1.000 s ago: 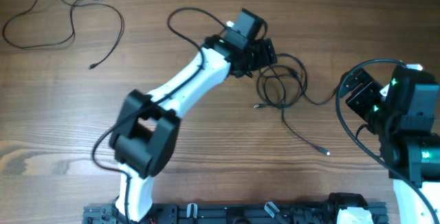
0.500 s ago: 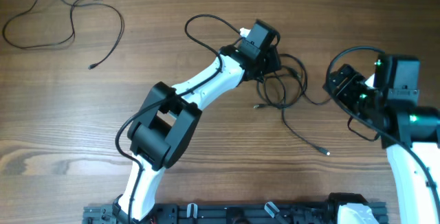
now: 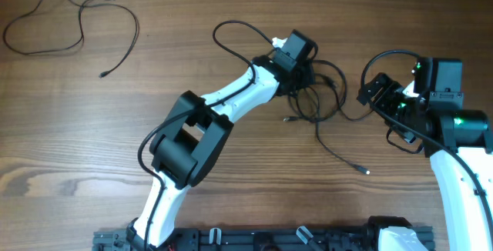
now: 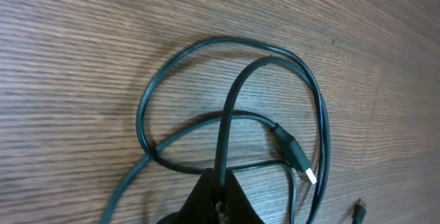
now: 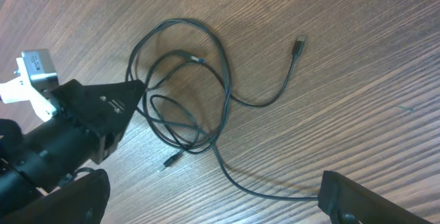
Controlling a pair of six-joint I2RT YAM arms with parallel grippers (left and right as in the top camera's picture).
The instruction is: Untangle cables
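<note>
Black cables (image 4: 225, 114) looped on wooden table (image 3: 77, 143); left gripper (image 4: 218, 183) pinching one strand.

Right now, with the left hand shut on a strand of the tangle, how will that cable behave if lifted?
Likely floppy: the cable lies in loose curved loops, so it should drape from the left hand. Probably light, being thin. Crossing loops may drag along together, plug included.
</note>
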